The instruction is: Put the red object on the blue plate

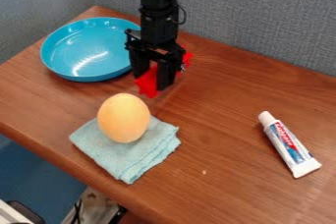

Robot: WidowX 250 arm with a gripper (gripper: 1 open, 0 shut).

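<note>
The red object (156,82), a small bright red block, is held between my gripper's fingers just right of the blue plate (82,49). The plate is a round, glossy sky-blue dish at the back left with nothing in it. My gripper (155,75) hangs straight down from the black arm (159,7) and is holding the block. Its two black fingers (140,68) stand apart on either side of the block, with red showing between them and behind the right one. The block is held in my gripper, apart from the plate's rim.
An orange egg-like ball (124,118) sits on a light blue folded cloth (128,146) near the front edge. A white toothpaste tube (288,142) with red print lies at the right. The table (223,90) meets a grey wall behind; its front edge drops off at the lower left.
</note>
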